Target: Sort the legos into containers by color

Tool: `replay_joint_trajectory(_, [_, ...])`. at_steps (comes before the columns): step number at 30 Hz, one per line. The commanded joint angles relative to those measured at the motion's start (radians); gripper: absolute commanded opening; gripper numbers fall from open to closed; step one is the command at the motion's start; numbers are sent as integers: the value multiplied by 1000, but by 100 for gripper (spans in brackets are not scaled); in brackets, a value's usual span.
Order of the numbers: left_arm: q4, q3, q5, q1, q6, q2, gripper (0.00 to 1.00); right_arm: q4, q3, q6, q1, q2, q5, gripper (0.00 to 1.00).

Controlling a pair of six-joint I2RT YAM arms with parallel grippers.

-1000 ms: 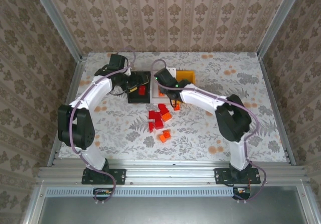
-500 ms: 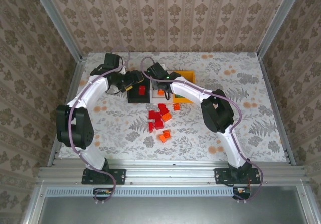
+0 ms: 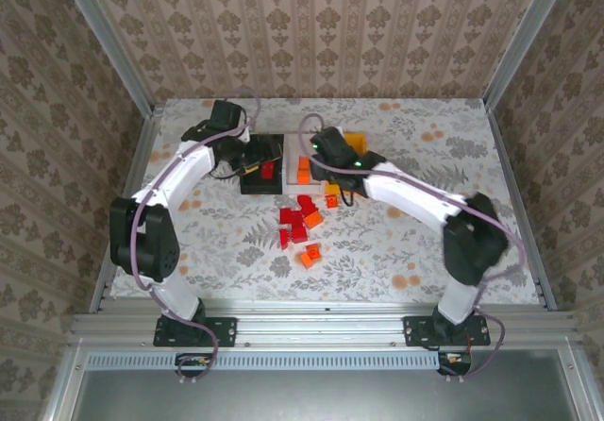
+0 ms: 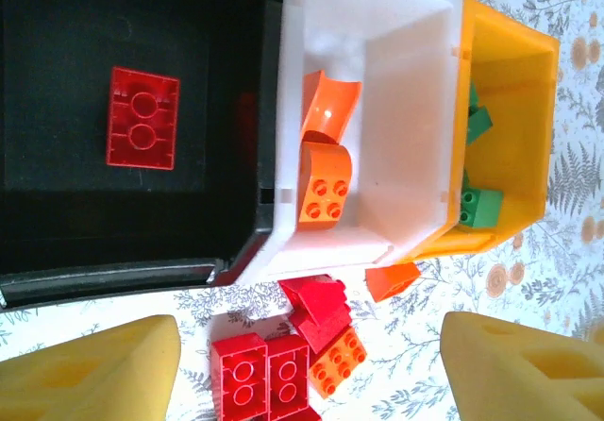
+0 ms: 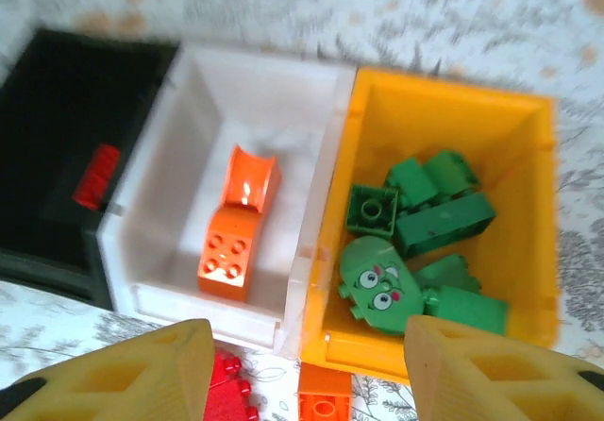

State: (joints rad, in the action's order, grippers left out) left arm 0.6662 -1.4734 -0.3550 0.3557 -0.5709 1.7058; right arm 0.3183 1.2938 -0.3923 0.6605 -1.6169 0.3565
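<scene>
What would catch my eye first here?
Three bins stand side by side toward the far side of the table: the black bin holds one red brick, the white bin two orange pieces, and the yellow bin green bricks, among them a face piece with cartoon eyes. Just in front lies a loose pile of red and orange bricks.

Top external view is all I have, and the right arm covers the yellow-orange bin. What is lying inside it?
Observer: The right wrist view shows the yellow-orange bin holding green bricks, among them a green face brick.
Operator: I see something orange in the white bin. How many pieces?
Observer: Two. The white bin holds an orange studded brick and a curved orange piece beside it.
Operator: Is the right gripper carrying anything?
Observer: No, the right gripper is open and empty, above the near edge of those two bins.
</scene>
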Motion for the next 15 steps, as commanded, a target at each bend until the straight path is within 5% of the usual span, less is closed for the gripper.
replay_joint_trajectory(1, [131,-99,134,38,64,-54,72,-90,-190,-74,-6,112,49,57])
replay_joint_trajectory(9, [42,204,355,330,-31,-139,64,-276,-492,-161,-3,218,23,53])
replay_joint_trajectory(15, [-59,383,440,432,-153,-146,56,-385,-568,-226,8,215,-26,52])
